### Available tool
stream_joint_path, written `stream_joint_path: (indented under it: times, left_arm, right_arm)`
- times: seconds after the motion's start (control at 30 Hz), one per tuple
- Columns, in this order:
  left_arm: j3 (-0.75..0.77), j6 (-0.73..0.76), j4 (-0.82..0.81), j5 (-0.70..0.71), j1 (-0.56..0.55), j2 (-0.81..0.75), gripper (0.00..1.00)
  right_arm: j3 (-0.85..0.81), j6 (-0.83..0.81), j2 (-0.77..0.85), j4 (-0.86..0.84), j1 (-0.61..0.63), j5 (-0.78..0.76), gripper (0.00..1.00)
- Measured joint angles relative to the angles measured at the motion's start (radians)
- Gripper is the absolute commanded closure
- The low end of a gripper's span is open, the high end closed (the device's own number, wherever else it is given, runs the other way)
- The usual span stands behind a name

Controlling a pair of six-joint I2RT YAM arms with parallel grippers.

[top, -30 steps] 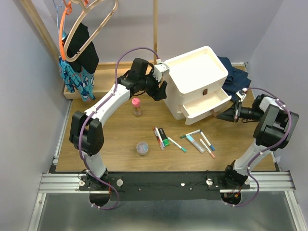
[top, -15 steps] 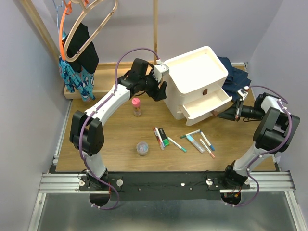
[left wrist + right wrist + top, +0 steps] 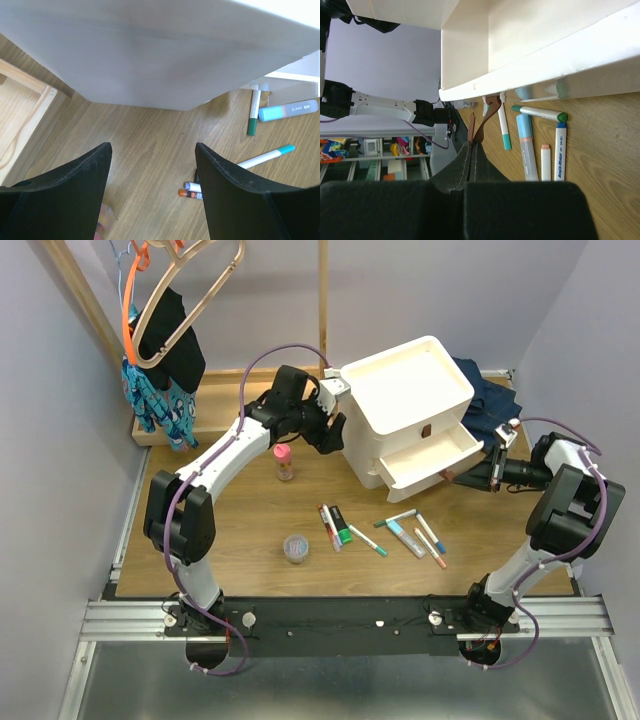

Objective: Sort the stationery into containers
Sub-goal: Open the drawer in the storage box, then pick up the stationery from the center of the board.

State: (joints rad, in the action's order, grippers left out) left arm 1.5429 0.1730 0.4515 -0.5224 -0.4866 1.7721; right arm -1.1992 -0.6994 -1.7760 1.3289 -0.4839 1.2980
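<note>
The white two-drawer unit (image 3: 410, 405) stands at the back right, with a lower drawer (image 3: 432, 456) pulled out. My right gripper (image 3: 455, 476) is shut on that drawer's brown pull tab (image 3: 481, 122); its point in the wrist view is (image 3: 472, 146). My left gripper (image 3: 335, 436) is open and empty beside the unit's left wall (image 3: 150, 55). On the table lie a pink-capped bottle (image 3: 284, 462), a clear round tub (image 3: 296, 548), a black-and-green marker (image 3: 341, 525), a pale blue tube (image 3: 405, 537) and several slim white markers (image 3: 430, 535).
A flat wooden rack base (image 3: 215, 412) with hangers and hanging clothes (image 3: 160, 360) is at the back left. A dark blue cloth (image 3: 490, 400) lies behind the unit. A wooden pole (image 3: 323, 300) rises at the back.
My right gripper has stayed at the open drawer's pull tab. The left gripper has shifted slightly along the unit's side. The drawer and the stationery have not visibly moved.
</note>
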Motion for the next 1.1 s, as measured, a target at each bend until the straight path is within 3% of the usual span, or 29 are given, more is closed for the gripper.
stream_joint_path:
  times: [0.23,0.27,0.37,0.5,0.77,1.1]
  left_arm:
    - [-0.014,0.0,0.0,0.0,0.0,-0.006,0.23]
    - [-0.014,0.0,0.0,0.0,0.0,-0.006,0.23]
    - [-0.014,0.0,0.0,0.003,0.0,-0.007,0.22]
    - [-0.014,0.004,0.0,0.019,0.0,-0.007,0.19]
    - [0.0,0.086,0.048,0.079,0.015,-0.015,0.08]
    - [0.045,0.294,0.24,0.217,0.096,-0.048,0.01]
  right_arm:
    - [0.0,0.0,0.008,0.0,-0.009,0.0,0.99]
    - [0.0,0.001,0.008,0.0,-0.009,0.0,0.88]
    - [0.0,0.0,0.008,0.001,-0.009,-0.002,0.71]
    - [-0.003,0.006,-0.005,0.005,-0.009,-0.003,0.6]
    - [-0.011,0.015,0.0,0.008,-0.009,-0.003,0.58]
    - [-0.078,0.026,0.089,0.009,-0.009,-0.013,0.55]
